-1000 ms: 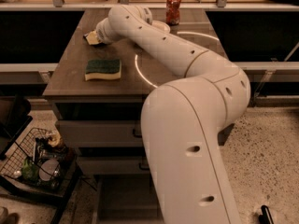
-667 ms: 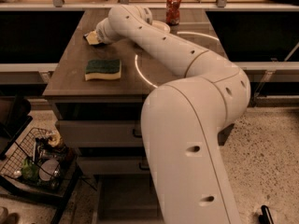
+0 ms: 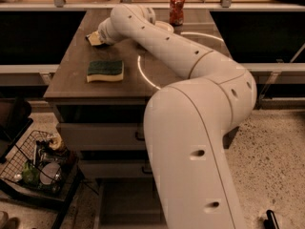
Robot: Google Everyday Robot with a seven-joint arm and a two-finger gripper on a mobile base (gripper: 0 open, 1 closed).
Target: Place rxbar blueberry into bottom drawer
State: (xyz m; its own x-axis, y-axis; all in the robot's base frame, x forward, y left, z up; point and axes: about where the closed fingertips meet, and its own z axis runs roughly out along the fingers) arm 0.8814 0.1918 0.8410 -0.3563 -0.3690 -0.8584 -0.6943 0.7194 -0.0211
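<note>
My white arm reaches over the brown counter top to its far left part. The gripper sits low there, just beyond the sponge, mostly hidden behind the wrist. The rxbar blueberry is partly in view at the gripper. The bottom drawer stands pulled out at the foot of the cabinet. Its grey floor shows, and my arm hides its right part.
A green-and-yellow sponge lies on the counter's left front. A red can stands at the back. Two shut upper drawers are below the top. A wire basket with bottles sits at left.
</note>
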